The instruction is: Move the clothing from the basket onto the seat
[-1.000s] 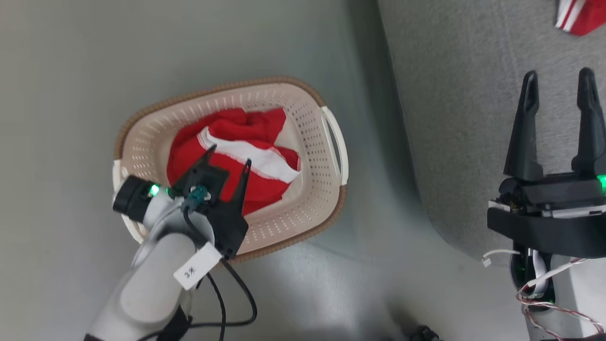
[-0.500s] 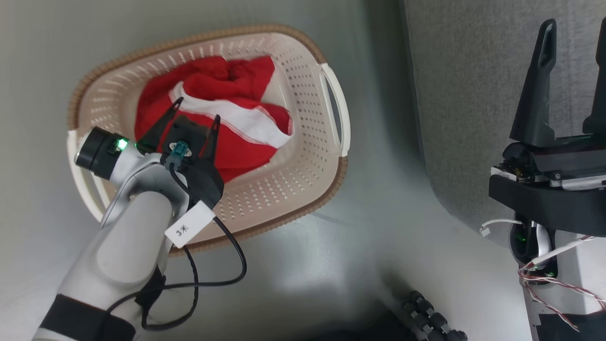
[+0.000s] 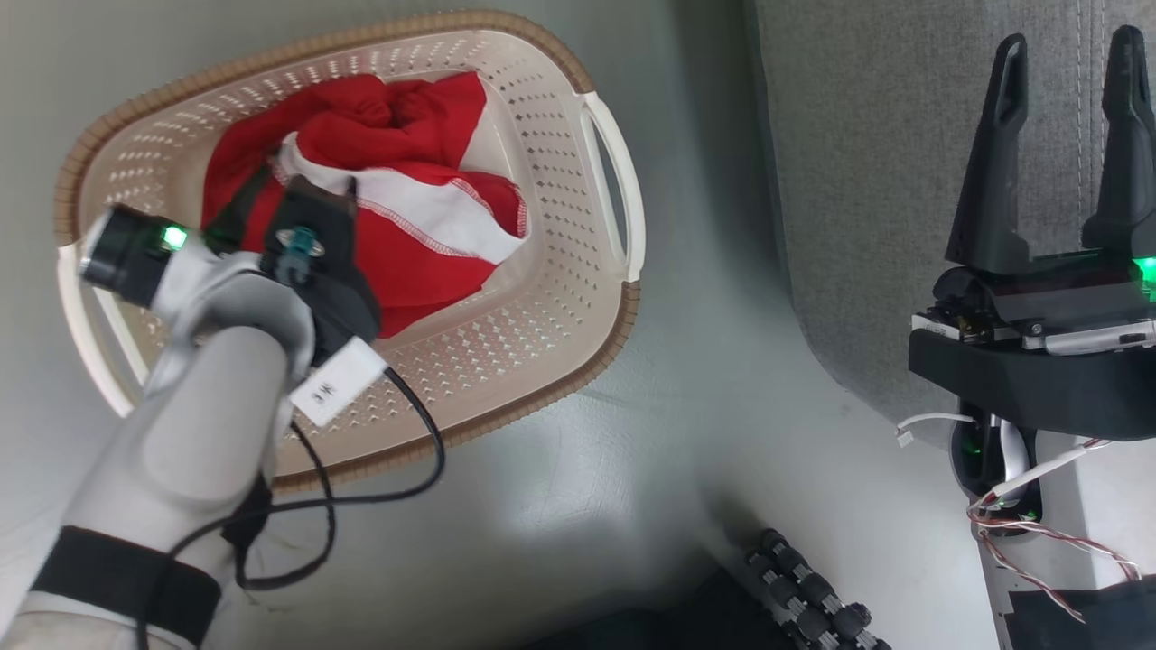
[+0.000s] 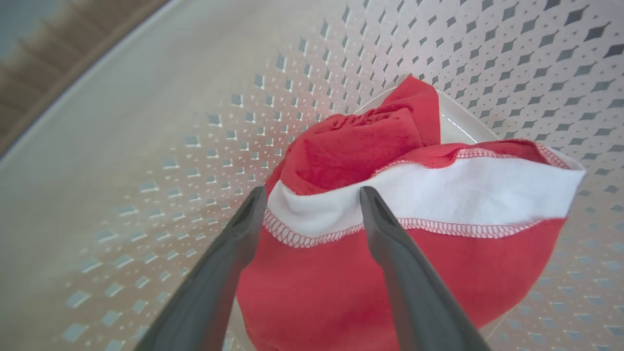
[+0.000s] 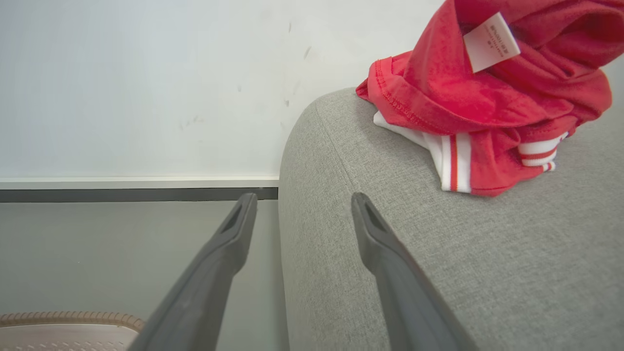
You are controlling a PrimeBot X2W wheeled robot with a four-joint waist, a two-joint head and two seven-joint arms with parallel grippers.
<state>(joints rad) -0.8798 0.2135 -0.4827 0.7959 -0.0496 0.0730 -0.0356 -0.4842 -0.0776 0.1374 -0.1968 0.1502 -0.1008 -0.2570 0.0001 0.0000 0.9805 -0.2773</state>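
Left gripper (image 3: pixel 302 185) is down inside the basket (image 3: pixel 542 316), its two dark fingers (image 4: pixel 390 253) spread wide with nothing pinched between them. Look at the left wrist view: the tips sit right at the white stitched band of the red garment (image 4: pixel 365 273), one finger over the perforated basket wall, the other across the cloth. Whether they actually touch the fabric, I cannot tell. That garment lies bunched up on the basket bottom. The basket stands on the pale floor (image 3: pixel 632 487), just beside the grey seat (image 3: pixel 867 181). Over on the other side, the right gripper (image 3: pixel 1070 54) hangs above the seat's edge, just as wide, holding nothing. And up on the seat, the striped red garment (image 5: pixel 463 92) lies crumpled near the rounded corner, its white care label (image 5: pixel 490 41) facing out.
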